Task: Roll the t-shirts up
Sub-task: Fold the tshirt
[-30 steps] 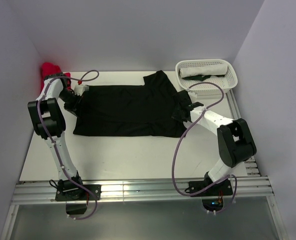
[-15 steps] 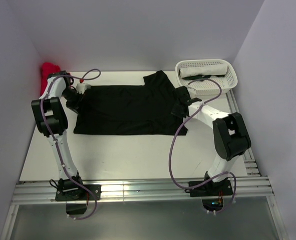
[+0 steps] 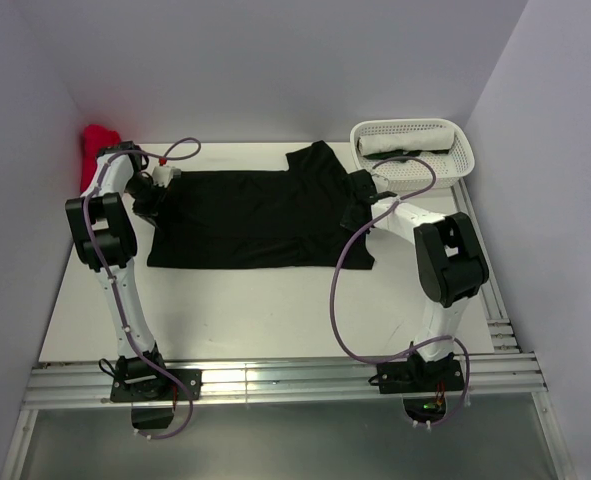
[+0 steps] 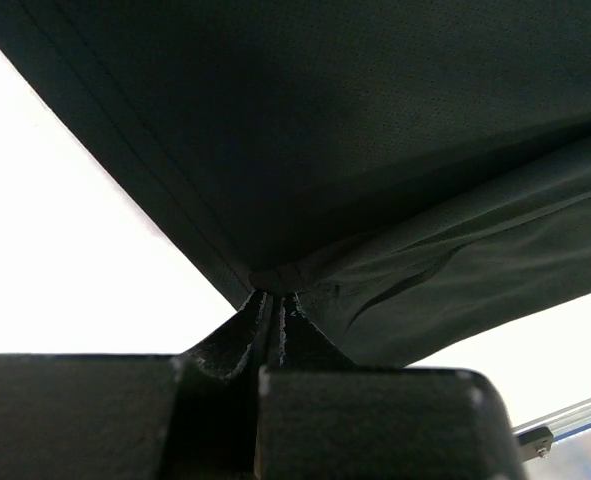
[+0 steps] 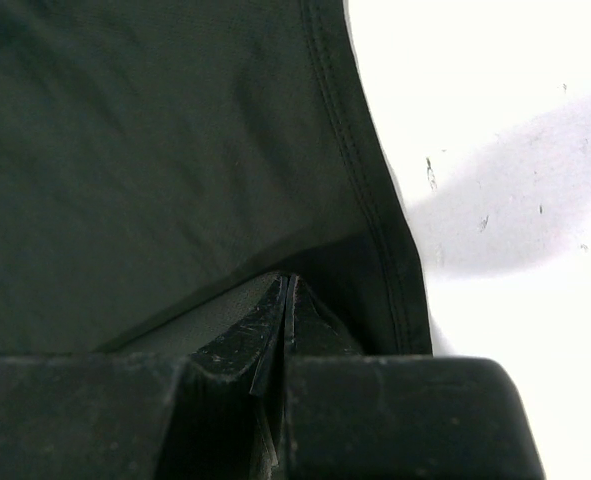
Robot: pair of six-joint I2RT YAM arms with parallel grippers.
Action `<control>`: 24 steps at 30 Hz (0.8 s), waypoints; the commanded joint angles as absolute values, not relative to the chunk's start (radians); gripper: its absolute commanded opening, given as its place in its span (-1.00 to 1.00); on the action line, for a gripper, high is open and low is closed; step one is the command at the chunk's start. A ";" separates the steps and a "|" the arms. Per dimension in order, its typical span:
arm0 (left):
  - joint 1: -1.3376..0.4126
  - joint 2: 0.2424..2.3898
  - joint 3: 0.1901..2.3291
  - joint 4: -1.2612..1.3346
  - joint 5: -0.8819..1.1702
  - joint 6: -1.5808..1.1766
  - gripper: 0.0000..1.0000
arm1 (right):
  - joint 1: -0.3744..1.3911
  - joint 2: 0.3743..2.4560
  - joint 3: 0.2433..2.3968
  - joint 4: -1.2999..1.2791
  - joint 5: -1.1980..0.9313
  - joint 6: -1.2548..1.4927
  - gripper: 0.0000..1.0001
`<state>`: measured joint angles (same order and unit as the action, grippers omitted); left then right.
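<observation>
A black t-shirt (image 3: 255, 215) lies spread across the middle of the white table, its sleeve (image 3: 315, 160) pointing to the back. My left gripper (image 3: 153, 198) is shut on the shirt's left edge; in the left wrist view the closed tips (image 4: 273, 296) pinch a hemmed corner and the cloth (image 4: 375, 150) stretches away from them. My right gripper (image 3: 360, 192) is shut on the shirt's right edge, where the fabric bunches. The right wrist view has the closed tips (image 5: 290, 285) pressed into a fold beside the stitched hem (image 5: 370, 190).
A red t-shirt (image 3: 97, 140) is heaped in the back left corner. At the back right stands a white perforated basket (image 3: 465, 150) holding a rolled white t-shirt (image 3: 405, 137) and a dark piece. Walls close in on three sides.
Both grippers have moved toward the back of the table with the shirt's edges in them. The right arm's elbow has swung back and the shirt's front edge has shifted slightly away.
</observation>
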<state>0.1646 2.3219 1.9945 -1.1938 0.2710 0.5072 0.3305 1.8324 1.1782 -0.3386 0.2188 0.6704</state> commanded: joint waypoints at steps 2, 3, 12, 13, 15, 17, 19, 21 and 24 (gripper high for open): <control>0.161 2.318 2.037 -1.183 0.264 0.495 -0.99 | 0.316 1.842 1.221 -0.318 0.232 0.653 -1.00; 0.160 2.318 2.039 -1.178 0.259 0.489 -0.99 | 0.316 1.844 1.221 -0.316 0.232 0.655 -1.00; 0.158 2.313 2.046 -1.174 0.244 0.480 -0.67 | 0.310 1.862 1.232 -0.310 0.222 0.647 -1.00; 0.160 2.310 2.045 -1.170 0.241 0.479 -0.62 | 0.308 1.864 1.232 -0.310 0.221 0.646 -1.00; 0.158 2.301 2.043 -1.158 0.239 0.471 -0.52 | 0.308 1.864 1.236 -0.311 0.222 0.644 -0.99; 0.160 2.292 2.043 -1.152 0.233 0.469 -0.36 | 0.307 1.865 1.242 -0.316 0.221 0.641 -0.99; 0.158 2.286 2.043 -1.146 0.230 0.468 -0.21 | 0.305 1.865 1.247 -0.319 0.225 0.641 -0.97; 0.160 2.275 2.040 -1.140 0.230 0.466 -0.12 | 0.305 1.862 1.247 -0.324 0.222 0.641 -0.92; 0.160 2.255 2.028 -1.134 0.225 0.472 -0.03 | 0.305 1.848 1.239 -0.322 0.227 0.646 -0.65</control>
